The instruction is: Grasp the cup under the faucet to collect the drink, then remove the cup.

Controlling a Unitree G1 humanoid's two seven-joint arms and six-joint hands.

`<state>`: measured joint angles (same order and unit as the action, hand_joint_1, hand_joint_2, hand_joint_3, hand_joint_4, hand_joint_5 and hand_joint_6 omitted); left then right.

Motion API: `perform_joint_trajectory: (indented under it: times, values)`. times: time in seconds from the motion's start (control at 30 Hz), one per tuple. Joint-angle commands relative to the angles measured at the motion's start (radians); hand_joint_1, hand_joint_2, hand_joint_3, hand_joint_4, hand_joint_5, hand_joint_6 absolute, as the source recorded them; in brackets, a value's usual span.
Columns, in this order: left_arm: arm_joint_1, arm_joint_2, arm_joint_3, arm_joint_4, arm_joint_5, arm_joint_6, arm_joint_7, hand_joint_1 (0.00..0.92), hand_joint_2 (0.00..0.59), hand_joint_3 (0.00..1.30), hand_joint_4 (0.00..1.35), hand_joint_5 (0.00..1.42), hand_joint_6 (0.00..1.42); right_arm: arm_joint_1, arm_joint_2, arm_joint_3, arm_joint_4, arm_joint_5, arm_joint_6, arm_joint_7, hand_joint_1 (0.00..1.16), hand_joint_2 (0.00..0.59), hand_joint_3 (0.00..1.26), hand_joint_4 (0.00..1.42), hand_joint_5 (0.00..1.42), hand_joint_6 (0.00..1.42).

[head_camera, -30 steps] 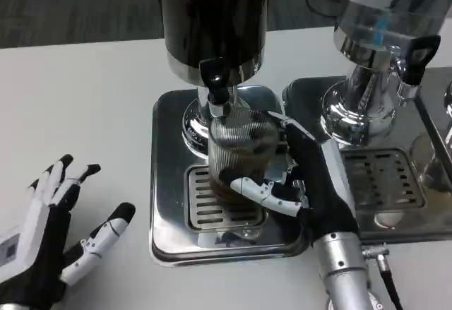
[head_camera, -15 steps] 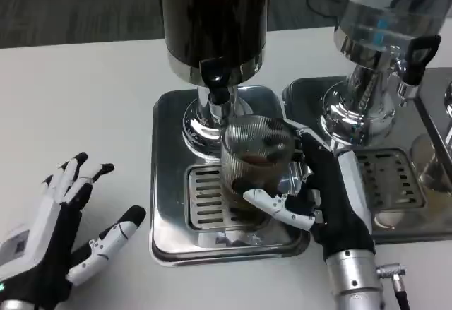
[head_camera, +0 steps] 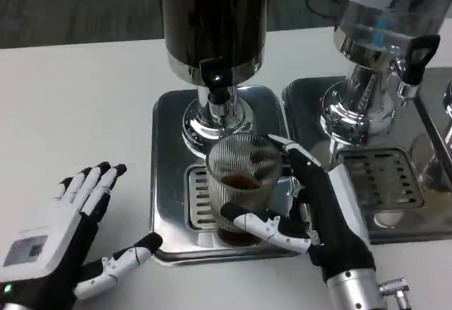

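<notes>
1. Right hand (head_camera: 318,207) wraps the ribbed glass cup (head_camera: 241,183), thumb across the near side, fingers behind the far side.
2. Cup is upright over the slotted grate of the left drip tray (head_camera: 166,183), toward the tray's front edge, in front of the faucet (head_camera: 217,84) and not straight under it.
3. Dark drink sits low in the cup.
4. Faucet belongs to the dark dispenser (head_camera: 212,20) standing at the tray's back edge.
5. Left hand (head_camera: 60,243) hovers above the white table (head_camera: 85,112) near its front-left corner, fingers spread wide, holding nothing, thumb tip just beside the tray's front-left corner.
6. Second, clear dispenser (head_camera: 385,13) on its own tray (head_camera: 311,98) at the table's right edge.
</notes>
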<state>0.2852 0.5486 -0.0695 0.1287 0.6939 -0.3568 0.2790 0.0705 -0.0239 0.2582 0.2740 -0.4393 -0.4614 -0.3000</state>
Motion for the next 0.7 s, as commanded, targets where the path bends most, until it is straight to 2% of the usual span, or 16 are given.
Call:
perform_joint_trajectory:
  times: [0.03, 0.2, 0.33, 0.5, 0.63, 0.7]
  values:
    - [0.05, 0.028, -0.003, -0.042, 0.047, -0.013, 0.023, 0.0, 0.132, 0.02, 0.0, 0.0, 0.0, 0.02, -0.021, -0.007, -0.06, 0.011, -0.072, -0.006, 0.93, 0.169, 0.45, 0.69, 0.97, 1.39]
    - [0.087, 0.04, 0.006, -0.063, 0.055, -0.015, 0.021, 0.0, 0.126, 0.01, 0.0, 0.0, 0.0, 0.042, -0.02, -0.011, -0.072, 0.029, -0.075, 0.003, 0.92, 0.169, 0.45, 0.69, 0.97, 1.39]
    - [0.123, 0.055, 0.021, -0.076, 0.048, -0.039, 0.022, 0.0, 0.125, 0.0, 0.0, 0.0, 0.0, 0.074, -0.032, 0.024, -0.121, -0.004, -0.095, 0.016, 0.92, 0.169, 0.45, 0.69, 0.97, 1.39]
    - [0.162, 0.061, 0.039, -0.097, 0.057, -0.06, 0.039, 0.0, 0.121, 0.0, 0.0, 0.0, 0.0, 0.097, -0.041, 0.01, -0.164, 0.02, -0.085, 0.033, 0.92, 0.172, 0.45, 0.69, 0.97, 1.39]
    - [0.202, 0.052, 0.058, -0.123, 0.063, -0.063, 0.064, 0.0, 0.118, 0.0, 0.0, 0.0, 0.0, 0.129, -0.054, 0.018, -0.208, 0.013, -0.084, 0.051, 0.92, 0.174, 0.45, 0.69, 0.97, 1.39]
    - [0.219, 0.047, 0.065, -0.144, 0.07, -0.053, 0.064, 0.0, 0.117, 0.0, 0.0, 0.0, 0.0, 0.144, -0.053, 0.016, -0.224, 0.038, -0.076, 0.066, 0.92, 0.176, 0.45, 0.69, 0.97, 1.39]
